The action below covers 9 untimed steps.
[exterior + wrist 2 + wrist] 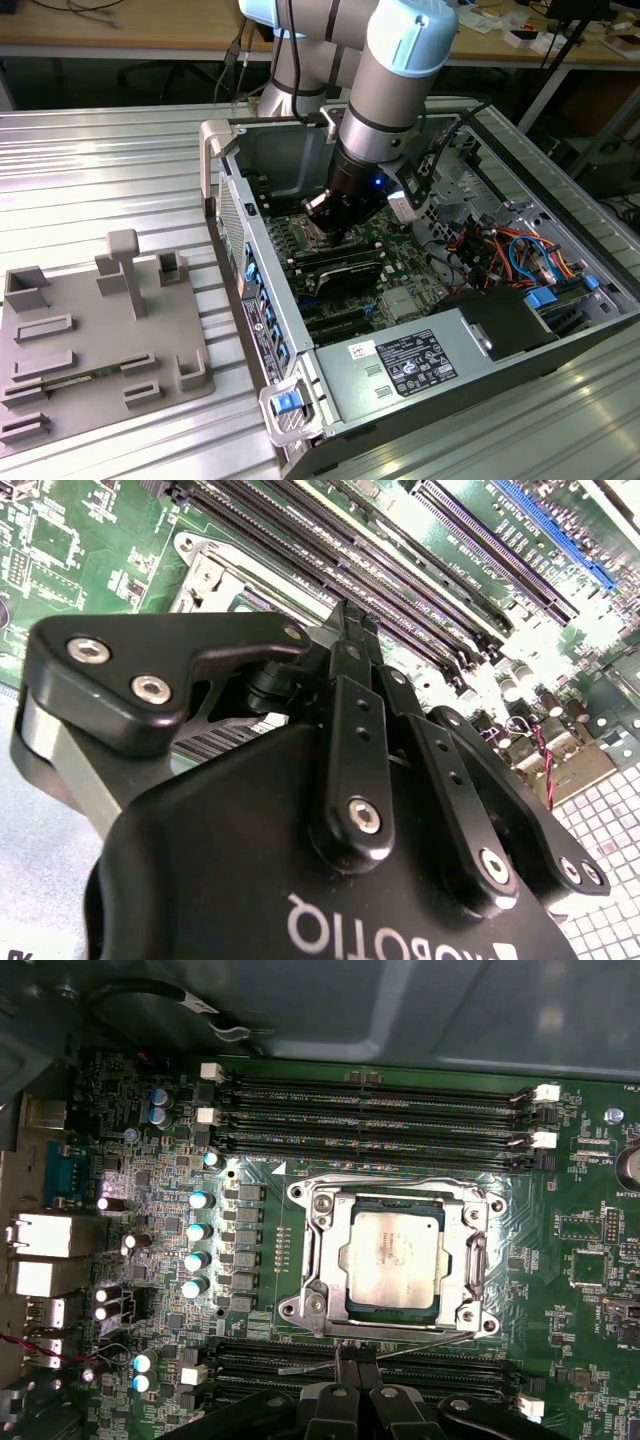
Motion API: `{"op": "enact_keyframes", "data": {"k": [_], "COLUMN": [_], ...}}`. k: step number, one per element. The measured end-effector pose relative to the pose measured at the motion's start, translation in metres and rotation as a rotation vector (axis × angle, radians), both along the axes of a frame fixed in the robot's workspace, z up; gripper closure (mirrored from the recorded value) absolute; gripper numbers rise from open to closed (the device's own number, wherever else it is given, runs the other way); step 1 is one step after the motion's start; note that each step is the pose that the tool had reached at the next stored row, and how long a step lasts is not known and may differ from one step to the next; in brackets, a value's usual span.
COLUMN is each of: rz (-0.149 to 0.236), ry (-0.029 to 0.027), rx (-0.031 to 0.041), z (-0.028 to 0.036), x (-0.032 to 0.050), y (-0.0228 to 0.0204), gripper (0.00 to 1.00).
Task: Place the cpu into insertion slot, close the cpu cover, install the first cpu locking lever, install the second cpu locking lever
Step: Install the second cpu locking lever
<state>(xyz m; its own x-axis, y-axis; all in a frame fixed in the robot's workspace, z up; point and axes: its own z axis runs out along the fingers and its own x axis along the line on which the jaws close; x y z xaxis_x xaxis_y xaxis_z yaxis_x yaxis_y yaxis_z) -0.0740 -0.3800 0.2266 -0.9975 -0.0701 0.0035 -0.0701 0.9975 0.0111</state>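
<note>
Fingers (356,1372) of my gripper (356,1360) are pressed together with nothing between them, their tips down at the edge of the socket, right by a thin metal lever (375,1355) that runs along that side; I cannot tell whether they touch it. In the first wrist view the cpu (392,1256) lies flat in the insertion slot (345,1312), silver top up, and the cpu cover (325,1260) is folded down around it, its window framing the chip. Long black memory slots (380,1110) run on both sides of the socket across the green motherboard (570,1290). From the exterior view I see the arm reaching down into the open computer case (300,345), the gripper (333,232) low over the board near the case's back wall. A grey fixture tray (95,340) sits on the ribbed metal table (100,170), towards the exterior view's left, well apart from the case.
</note>
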Motion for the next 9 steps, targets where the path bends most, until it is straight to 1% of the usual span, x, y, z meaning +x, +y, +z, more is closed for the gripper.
{"op": "enact_keyframes", "data": {"k": [4, 9], "rz": [0.0, 0.0], "ry": [0.0, 0.0], "rx": [0.0002, 0.0002], "z": [-0.0001, -0.0003], "x": [-0.0016, -0.0077], "y": [0.0, 0.0002], "gripper": [0.89, 0.89]}}
